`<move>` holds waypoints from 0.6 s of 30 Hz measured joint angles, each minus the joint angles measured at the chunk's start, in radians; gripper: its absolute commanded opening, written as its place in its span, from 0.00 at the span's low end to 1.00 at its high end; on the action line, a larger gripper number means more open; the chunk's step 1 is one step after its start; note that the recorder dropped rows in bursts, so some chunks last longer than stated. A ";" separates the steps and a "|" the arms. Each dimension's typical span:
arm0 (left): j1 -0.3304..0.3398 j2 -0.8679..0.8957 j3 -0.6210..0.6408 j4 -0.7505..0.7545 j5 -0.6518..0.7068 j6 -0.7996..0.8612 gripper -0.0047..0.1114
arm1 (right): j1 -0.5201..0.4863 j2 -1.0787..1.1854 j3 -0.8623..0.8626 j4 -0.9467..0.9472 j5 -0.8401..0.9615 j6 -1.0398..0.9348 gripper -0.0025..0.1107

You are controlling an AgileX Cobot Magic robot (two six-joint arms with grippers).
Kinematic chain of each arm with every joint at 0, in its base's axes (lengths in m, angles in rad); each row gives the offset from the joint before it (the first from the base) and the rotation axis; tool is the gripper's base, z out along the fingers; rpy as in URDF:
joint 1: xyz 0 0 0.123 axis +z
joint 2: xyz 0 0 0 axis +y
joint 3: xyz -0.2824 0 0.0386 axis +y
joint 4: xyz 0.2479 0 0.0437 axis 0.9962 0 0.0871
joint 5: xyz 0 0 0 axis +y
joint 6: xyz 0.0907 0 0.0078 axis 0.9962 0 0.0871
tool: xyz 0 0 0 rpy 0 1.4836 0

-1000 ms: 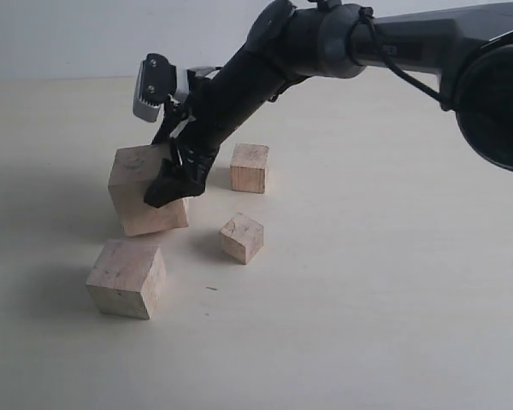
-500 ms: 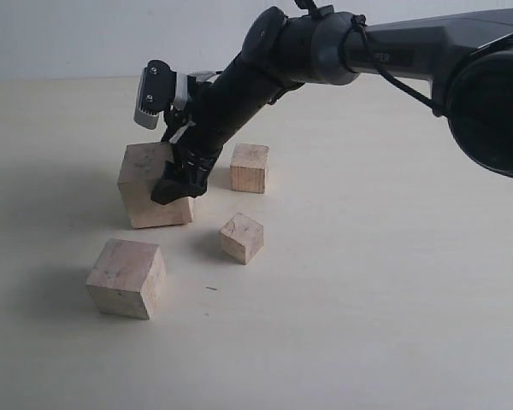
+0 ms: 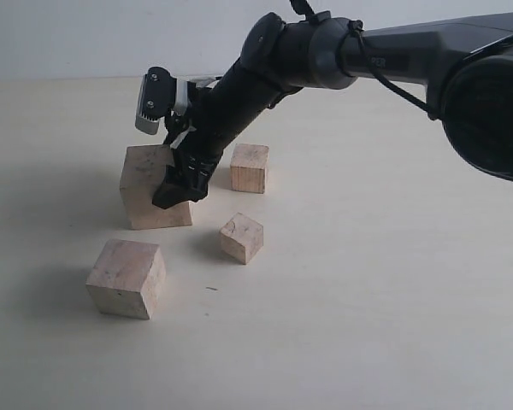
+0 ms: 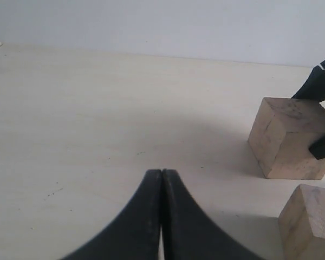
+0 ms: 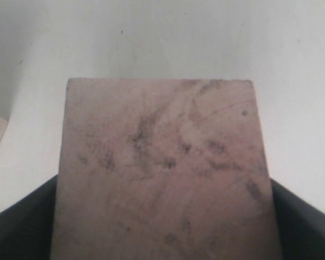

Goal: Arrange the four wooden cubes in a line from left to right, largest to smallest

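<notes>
The four wooden cubes stand on the pale table. The largest cube (image 3: 141,192) (image 5: 162,151) (image 4: 284,138) rests flat at the left with my right gripper (image 3: 171,169) (image 5: 163,222) shut on it, one finger on each side face. In front of it sits the second largest cube (image 3: 126,278) (image 4: 311,227). A smaller cube (image 3: 249,167) stands to the right of the gripper, and the smallest cube (image 3: 242,237) lies turned in front of that one. My left gripper (image 4: 162,172) is shut on nothing, high over bare table well apart from the cubes.
The pale table (image 3: 368,282) stretches bare to the right and front of the cubes. My right arm (image 3: 325,51) slants in from the upper right over the smaller cube. A plain wall (image 3: 68,34) closes the back.
The largest cube was tipped up on an edge in my right gripper; it has come down and shifted slightly right, and now sits flat on the table. The other cubes have not moved.
</notes>
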 measured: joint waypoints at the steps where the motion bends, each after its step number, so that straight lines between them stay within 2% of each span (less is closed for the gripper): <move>1: 0.000 0.000 0.000 0.000 0.000 0.000 0.04 | 0.000 0.000 0.000 0.000 0.000 0.002 0.63; 3: 0.000 0.000 0.000 0.000 0.000 0.000 0.04 | 0.000 0.000 0.000 -0.001 0.000 0.004 0.78; 6: 0.000 0.000 0.000 0.000 0.000 0.000 0.04 | 0.000 -0.004 0.000 -0.005 0.003 0.015 0.88; 18: 0.000 0.000 0.000 0.000 0.000 0.000 0.04 | 0.000 -0.154 0.000 -0.022 0.021 0.175 0.89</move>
